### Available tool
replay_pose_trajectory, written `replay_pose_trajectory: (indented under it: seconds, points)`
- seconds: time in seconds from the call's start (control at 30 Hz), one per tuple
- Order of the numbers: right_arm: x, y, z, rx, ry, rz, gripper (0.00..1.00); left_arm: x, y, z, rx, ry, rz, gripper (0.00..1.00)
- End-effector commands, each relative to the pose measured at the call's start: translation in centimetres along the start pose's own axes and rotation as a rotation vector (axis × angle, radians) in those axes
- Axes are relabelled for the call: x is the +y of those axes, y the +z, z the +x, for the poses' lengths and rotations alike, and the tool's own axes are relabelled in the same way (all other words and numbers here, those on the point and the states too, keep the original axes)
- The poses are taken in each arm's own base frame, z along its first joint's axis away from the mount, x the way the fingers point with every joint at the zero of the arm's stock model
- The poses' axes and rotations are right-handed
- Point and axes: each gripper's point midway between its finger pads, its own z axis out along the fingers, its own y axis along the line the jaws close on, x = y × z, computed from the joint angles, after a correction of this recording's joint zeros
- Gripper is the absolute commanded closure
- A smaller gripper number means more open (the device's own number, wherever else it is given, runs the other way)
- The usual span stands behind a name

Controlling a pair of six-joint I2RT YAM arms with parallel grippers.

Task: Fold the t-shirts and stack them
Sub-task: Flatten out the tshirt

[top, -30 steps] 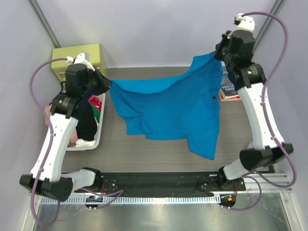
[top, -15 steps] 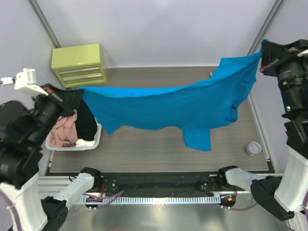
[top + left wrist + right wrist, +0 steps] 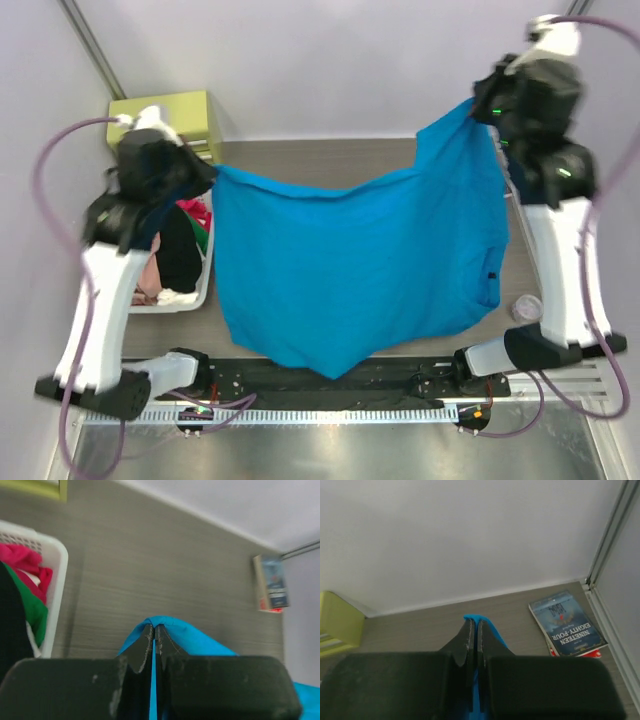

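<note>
A bright turquoise-blue t-shirt [image 3: 360, 265] hangs spread above the table, held up at two corners. My left gripper [image 3: 208, 170] is shut on its left corner; the cloth [image 3: 200, 642] wraps over the closed fingertips of that gripper [image 3: 153, 630]. High at the back right, my right gripper [image 3: 478, 108] is shut on the other corner, with blue cloth [image 3: 492, 632] showing just past this gripper [image 3: 473, 625]. The shirt's lower edge droops to the near edge of the table. Pink, red, green, black and white t-shirts [image 3: 175, 255] lie heaped in a white basket [image 3: 205, 285] at the left.
A yellow-green drawer box [image 3: 190, 115] stands at the back left. A dark-blue book [image 3: 567, 622] lies by the right wall near the back. A small round grey object [image 3: 526, 307] sits on the table at the right, near the right arm.
Both arms have swung back in from the far sides toward the back. The shirt was stretched into a wide band; now it hangs deeper, down to the front edge.
</note>
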Motion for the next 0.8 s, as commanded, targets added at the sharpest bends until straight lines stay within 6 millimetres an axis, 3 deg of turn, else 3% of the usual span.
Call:
replay_pose_trajectory:
  seconds: [0.0, 0.03, 0.07, 0.1, 0.2, 0.23, 0.27, 0.3, 0.33, 0.37, 0.43, 0.53, 0.6, 0.7, 0.73, 0.77]
  points:
    - [0.1, 8.3, 9.2, 0.098, -0.038, 0.034, 0.99, 0.7, 9.4, 2.7, 0.061, -0.032, -0.042, 1.00]
    - [-0.1, 9.6, 10.8, 0.110, -0.045, 0.041, 0.99, 1.1, 10.7, 3.4, 0.077, -0.030, -0.058, 1.00]
    - [-0.1, 10.9, 12.5, 0.119, -0.054, 0.043, 0.99, 2.0, 13.4, 4.8, 0.108, -0.022, -0.094, 1.00]
    - [-0.1, 12.9, 15.6, 0.172, -0.068, 0.051, 0.99, 2.7, 14.6, 5.2, 0.111, -0.015, -0.120, 1.00]
    - [0.1, 16.2, 19.8, 0.207, -0.078, 0.046, 0.99, 4.6, 18.9, 7.8, 0.162, 0.010, -0.189, 1.00]
    - [-0.2, 17.9, 22.9, 0.248, -0.090, 0.057, 0.99, 4.9, 20.0, 8.1, 0.154, 0.015, -0.195, 1.00]
    - [-0.2, 19.0, 23.8, 0.240, -0.081, 0.062, 0.99, 5.7, 21.5, 9.4, 0.184, 0.026, -0.216, 1.00]
    - [-0.3, 19.8, 25.0, 0.256, -0.075, 0.071, 0.99, 6.0, 22.4, 9.9, 0.191, 0.034, -0.223, 1.00]
    - [-0.6, 21.3, 28.4, 0.314, -0.076, 0.081, 0.99, 6.1, 23.1, 10.1, 0.193, 0.033, -0.226, 1.00]
    - [-0.6, 22.0, 28.6, 0.316, -0.061, 0.080, 0.99, 6.3, 23.7, 10.7, 0.211, 0.037, -0.228, 1.00]
    - [-0.7, 23.3, 31.4, 0.362, -0.037, 0.079, 0.99, 7.0, 25.1, 11.9, 0.229, 0.041, -0.248, 1.00]
    - [-0.7, 23.9, 31.4, 0.354, -0.019, 0.087, 0.99, 7.7, 25.5, 12.1, 0.229, 0.047, -0.265, 1.00]
    - [-0.6, 23.8, 29.8, 0.328, -0.013, 0.080, 0.99, 7.5, 25.2, 11.7, 0.220, 0.055, -0.246, 1.00]
    - [0.1, 22.6, 25.1, 0.258, -0.010, 0.058, 0.99, 6.5, 23.2, 9.5, 0.168, 0.067, -0.211, 1.00]
    - [0.1, 22.1, 23.9, 0.244, -0.018, 0.051, 0.99, 5.9, 21.4, 8.2, 0.134, 0.064, -0.193, 1.00]
    - [0.5, 20.8, 21.0, 0.200, -0.008, 0.033, 0.99, 5.7, 20.5, 7.5, 0.112, 0.061, -0.191, 1.00]
